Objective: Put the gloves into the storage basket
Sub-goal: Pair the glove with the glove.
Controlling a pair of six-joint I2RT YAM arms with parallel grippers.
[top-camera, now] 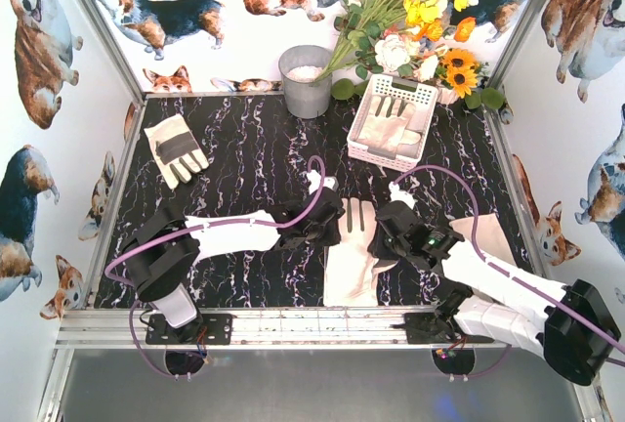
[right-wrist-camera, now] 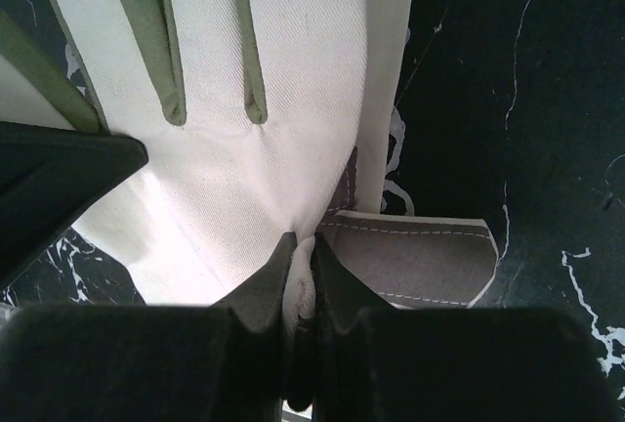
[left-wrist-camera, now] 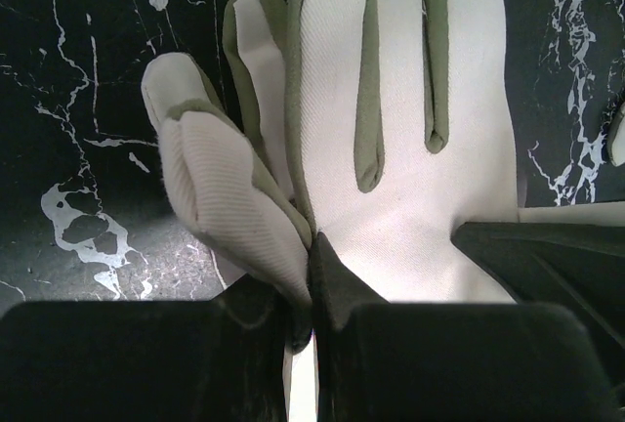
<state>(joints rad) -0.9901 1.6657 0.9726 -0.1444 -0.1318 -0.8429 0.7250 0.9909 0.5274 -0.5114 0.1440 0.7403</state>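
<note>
- Left gripper (left-wrist-camera: pixel 311 246): fingers closed, pinching the little-finger-side edge of the white glove (left-wrist-camera: pixel 410 129).
- The white glove spans the gap between both pairs of fingers.
- Right gripper (right-wrist-camera: pixel 301 251): fingers closed on the opposite edge.
- Storage basket (top-camera: pixel 422 90): well beyond the right fingers.

My left arm (top-camera: pixel 229 236) lies low and reaches to the right, toward the middle. My right arm (top-camera: pixel 493 290) comes in from the other side and reaches to the left. The ends of both arms are near each other and tilt down. My left gripper (left-wrist-camera: pixel 311 261) is closed tight. My right gripper (right-wrist-camera: pixel 301 258) is closed tight too. Each one pinches an edge of the same glove (top-camera: pixel 350 261), one on each side.
</note>
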